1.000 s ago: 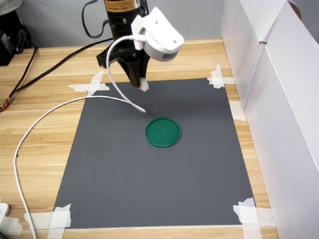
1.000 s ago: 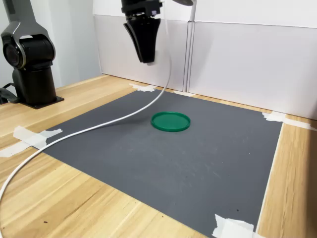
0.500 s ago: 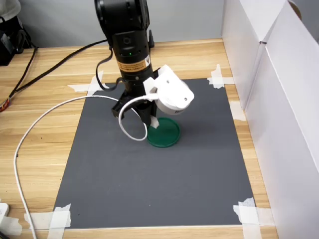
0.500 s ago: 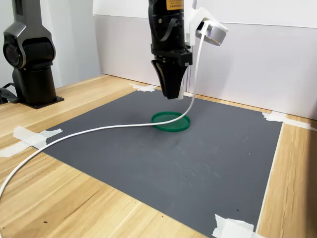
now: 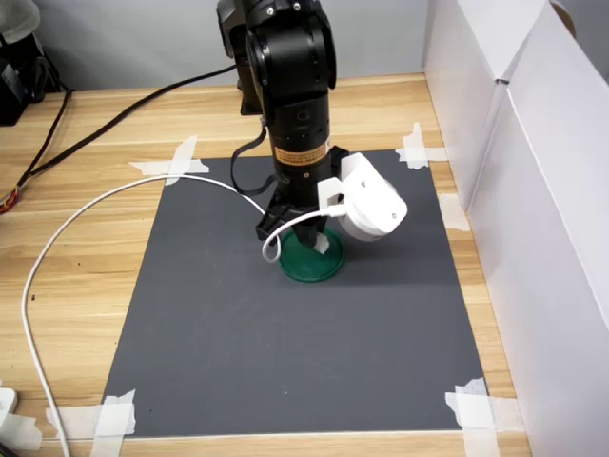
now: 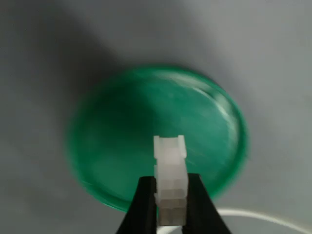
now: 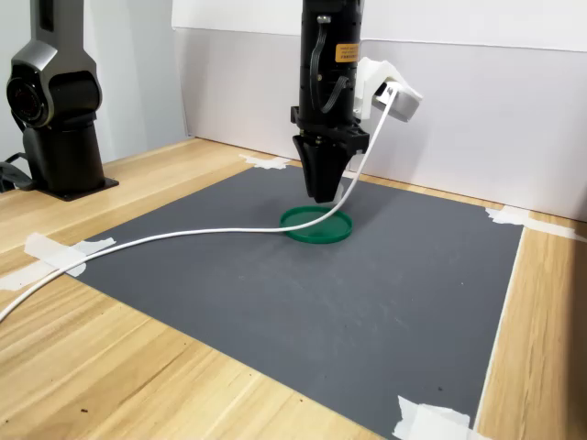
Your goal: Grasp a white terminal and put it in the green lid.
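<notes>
The green lid (image 5: 303,268) lies flat near the middle of the dark grey mat (image 5: 247,352), and shows in the second exterior view too as the green lid (image 7: 316,226). My gripper (image 5: 319,242) points straight down, just above the lid's surface. In the wrist view the gripper (image 6: 170,179) is shut on the white terminal (image 6: 169,163), a small pale block sticking out past the black fingers (image 6: 144,207) over the green lid (image 6: 117,136). In the second exterior view the gripper (image 7: 321,194) hangs over the lid's far part; the terminal is too small to make out there.
A white cable (image 5: 67,228) loops from the wrist's white camera housing (image 5: 373,209) across the mat and the wooden table. White panels (image 5: 533,171) wall the first exterior view's right. Tape pieces (image 5: 481,409) hold the mat's corners. A black arm base (image 7: 60,137) stands at the second exterior view's left.
The arm has swung from the mat's back edge forward and down until the gripper hangs over the green lid. The terminal has stayed in the gripper, and the cable has trailed along.
</notes>
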Action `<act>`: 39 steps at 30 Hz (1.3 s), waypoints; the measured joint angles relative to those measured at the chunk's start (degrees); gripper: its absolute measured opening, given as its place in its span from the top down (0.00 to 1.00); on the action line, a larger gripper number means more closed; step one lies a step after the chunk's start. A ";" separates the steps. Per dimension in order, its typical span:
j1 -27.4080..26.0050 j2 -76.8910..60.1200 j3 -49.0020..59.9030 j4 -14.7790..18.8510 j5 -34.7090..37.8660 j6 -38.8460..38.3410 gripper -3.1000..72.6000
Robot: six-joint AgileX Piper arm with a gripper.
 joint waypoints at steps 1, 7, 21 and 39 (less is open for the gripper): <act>0.00 0.15 0.00 -0.74 0.00 0.21 0.85; 0.00 0.34 0.00 -1.41 0.52 0.37 0.85; 0.00 0.89 0.00 0.25 2.08 -1.15 0.75; 0.00 -4.96 0.00 1.73 -1.10 -2.60 0.38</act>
